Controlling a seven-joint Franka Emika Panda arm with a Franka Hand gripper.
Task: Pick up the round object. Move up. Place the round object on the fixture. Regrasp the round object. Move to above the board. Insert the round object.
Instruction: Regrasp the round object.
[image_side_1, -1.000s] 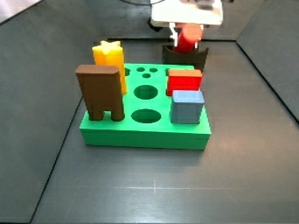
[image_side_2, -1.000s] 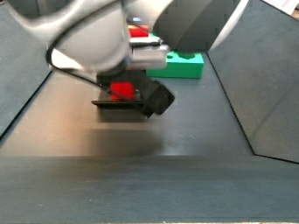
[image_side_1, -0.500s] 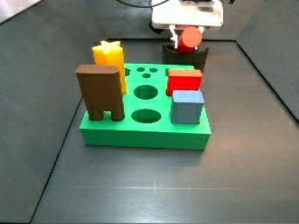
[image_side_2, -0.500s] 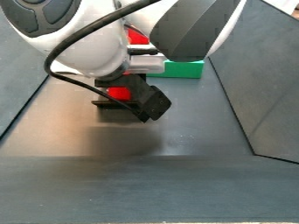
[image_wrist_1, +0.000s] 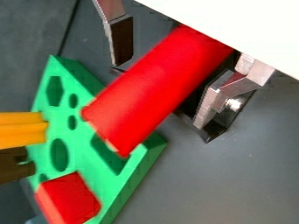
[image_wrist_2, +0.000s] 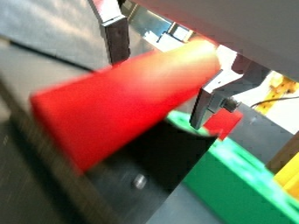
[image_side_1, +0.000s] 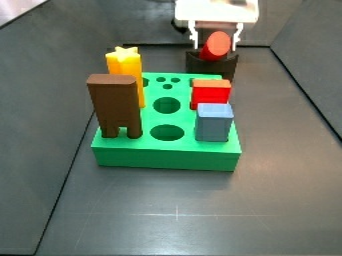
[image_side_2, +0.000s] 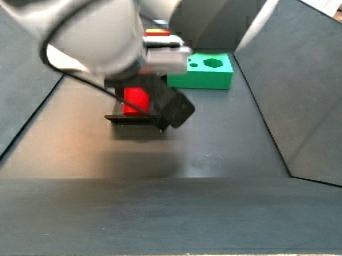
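Dark grey floor w/ dark side walls. Board (image_side_1: 167, 130) mid-floor, green, holes on top; carries brown arch block (image_side_1: 116, 104) near-left, yellow block (image_side_1: 124, 63) far-left, red cube (image_side_1: 210, 94) and blue-grey block (image_side_1: 214, 122) at right. Fixture (image_side_1: 211, 66) just beyond board's far edge. Peg (image_side_1: 215, 44), red, lies horizontal in fixture, resting on it. Gripper (image_wrist_1: 176, 74) at far end over fixture, fingers (image_wrist_1: 119, 38) open on either side of peg in both wrist views.
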